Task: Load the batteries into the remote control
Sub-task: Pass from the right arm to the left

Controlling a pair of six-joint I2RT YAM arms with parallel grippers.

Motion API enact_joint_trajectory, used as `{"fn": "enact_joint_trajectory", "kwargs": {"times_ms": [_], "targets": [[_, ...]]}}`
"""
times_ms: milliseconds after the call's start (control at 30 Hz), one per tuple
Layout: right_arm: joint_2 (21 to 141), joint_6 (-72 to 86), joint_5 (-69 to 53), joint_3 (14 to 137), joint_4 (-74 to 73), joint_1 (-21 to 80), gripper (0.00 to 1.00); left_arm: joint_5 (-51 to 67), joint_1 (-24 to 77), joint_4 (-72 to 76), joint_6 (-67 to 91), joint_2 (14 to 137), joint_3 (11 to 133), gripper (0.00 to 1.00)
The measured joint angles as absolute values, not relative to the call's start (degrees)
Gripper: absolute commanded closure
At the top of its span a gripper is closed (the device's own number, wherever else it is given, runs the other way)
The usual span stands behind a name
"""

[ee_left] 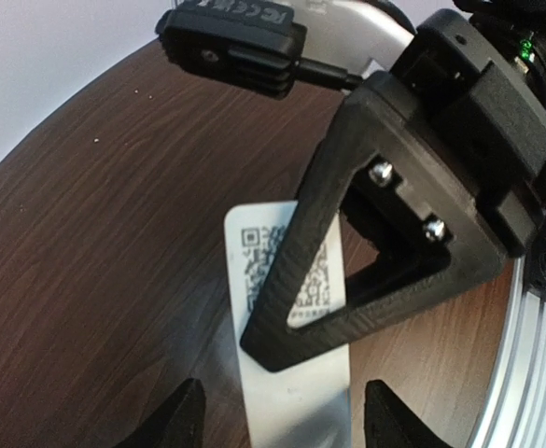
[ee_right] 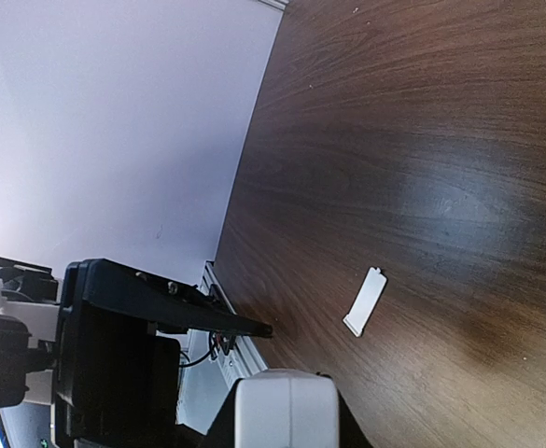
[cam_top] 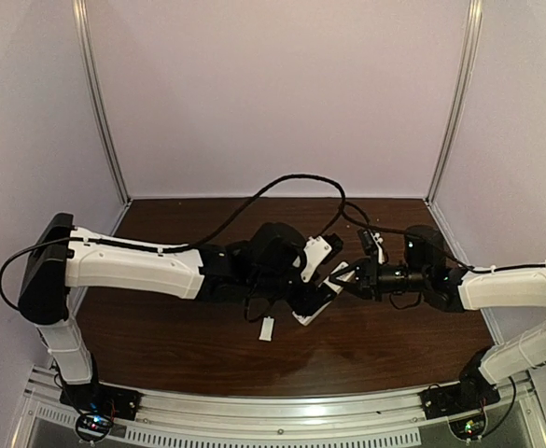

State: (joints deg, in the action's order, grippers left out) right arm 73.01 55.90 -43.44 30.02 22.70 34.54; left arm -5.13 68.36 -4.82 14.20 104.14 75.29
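Observation:
The remote control (ee_left: 291,383) is a slim white bar held off the table, back side up with a code label showing. My right gripper (ee_right: 287,411) is shut on one end of it, and its black triangular finger (ee_left: 291,271) crosses the label. My left gripper (ee_left: 287,415) stands open astride the remote's bare end, with a gap between each fingertip and the remote's sides. Seen from above, both grippers meet at the remote control (cam_top: 312,308) mid-table. The batteries are out of view.
A small loose white cover plate (cam_top: 266,329) lies flat on the dark wooden table (cam_top: 179,345) near the front of the left arm; it also shows in the right wrist view as the cover plate (ee_right: 365,301). Pale walls enclose the table on three sides.

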Motion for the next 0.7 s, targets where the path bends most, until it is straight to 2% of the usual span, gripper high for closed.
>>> {"fn": "enact_joint_trajectory", "kwargs": {"times_ms": [333, 400, 467, 567, 700], "targets": [[73.78, 56.86, -42.44, 29.47, 23.83, 35.29, 0.95, -4.47, 68.36, -6.9, 13.1, 108.9, 80.2, 0.66], [73.78, 56.93, -41.76, 29.39, 24.08, 35.33, 0.88, -4.47, 68.36, -7.01, 13.58, 109.03, 80.36, 0.72], [73.8, 56.95, -41.41, 29.36, 24.4, 35.33, 0.73, -4.38, 68.36, -6.96, 13.85, 109.08, 80.49, 0.77], [73.78, 56.69, -41.54, 29.36, 24.12, 35.05, 0.59, -4.03, 68.36, -7.7, 13.39, 109.12, 80.58, 0.81], [73.01, 55.33, -41.69, 29.45, 21.61, 32.77, 0.49, -3.4, 68.34, -9.65, 12.56, 110.1, 80.58, 0.82]]}}
